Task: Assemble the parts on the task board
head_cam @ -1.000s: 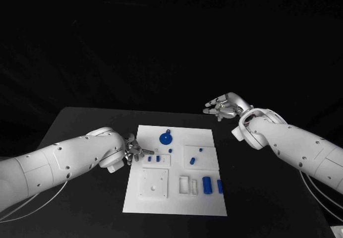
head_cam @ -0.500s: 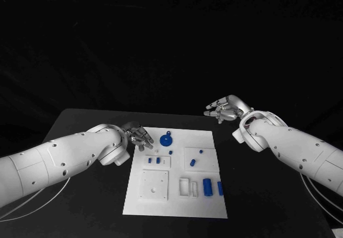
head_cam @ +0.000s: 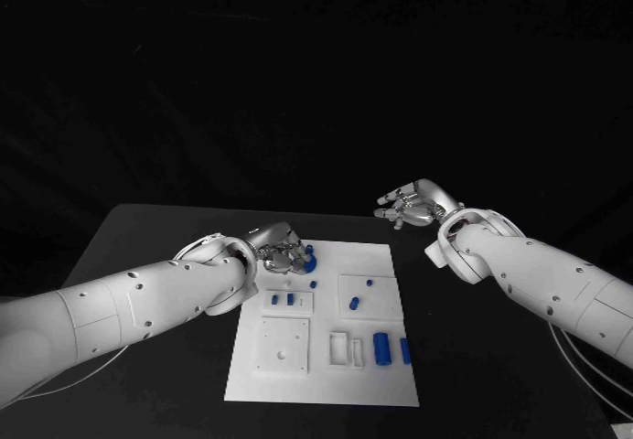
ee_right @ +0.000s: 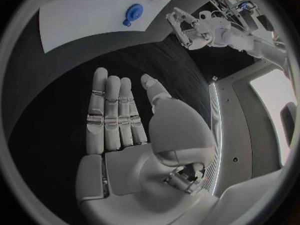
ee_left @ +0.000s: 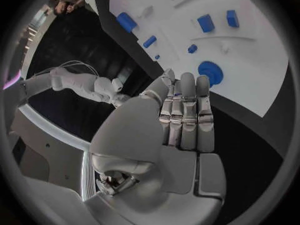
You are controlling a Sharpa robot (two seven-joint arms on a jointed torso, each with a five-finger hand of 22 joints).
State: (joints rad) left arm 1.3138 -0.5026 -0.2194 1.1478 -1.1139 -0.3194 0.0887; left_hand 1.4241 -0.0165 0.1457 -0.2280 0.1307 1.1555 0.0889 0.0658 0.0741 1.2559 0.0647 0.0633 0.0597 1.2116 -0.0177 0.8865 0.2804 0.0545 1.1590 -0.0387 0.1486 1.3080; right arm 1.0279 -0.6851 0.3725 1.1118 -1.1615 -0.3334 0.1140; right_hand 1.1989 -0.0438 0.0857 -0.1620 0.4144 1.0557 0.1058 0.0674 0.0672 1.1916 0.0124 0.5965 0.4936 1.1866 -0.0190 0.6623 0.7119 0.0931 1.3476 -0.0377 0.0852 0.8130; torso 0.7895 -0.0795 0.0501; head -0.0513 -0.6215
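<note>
The white task board (head_cam: 323, 380) lies in the middle of the black table. A round blue part (head_cam: 302, 264) with a knob sits near its far left corner. My left hand (head_cam: 280, 251) hovers right at that part, fingers straight and together, holding nothing; in the left wrist view the blue round part (ee_left: 210, 72) lies just past the fingertips (ee_left: 187, 82). My right hand (head_cam: 411, 205) hangs beyond the board's far right corner, off the board, flat and empty, as the right wrist view shows (ee_right: 119, 115). Small blue pieces (head_cam: 281, 298) and a blue cylinder (head_cam: 382, 345) lie further down the board.
White raised blocks (head_cam: 286, 340) and a slotted holder (head_cam: 346, 345) sit on the near half of the board. Black table surface (head_cam: 145, 238) surrounds the board on all sides. In the right wrist view the left hand (ee_right: 187, 27) is beside the board (ee_right: 75, 10).
My left hand has moved from the board's left edge toward its far end, ending at the round blue part. The right hand has barely shifted.
</note>
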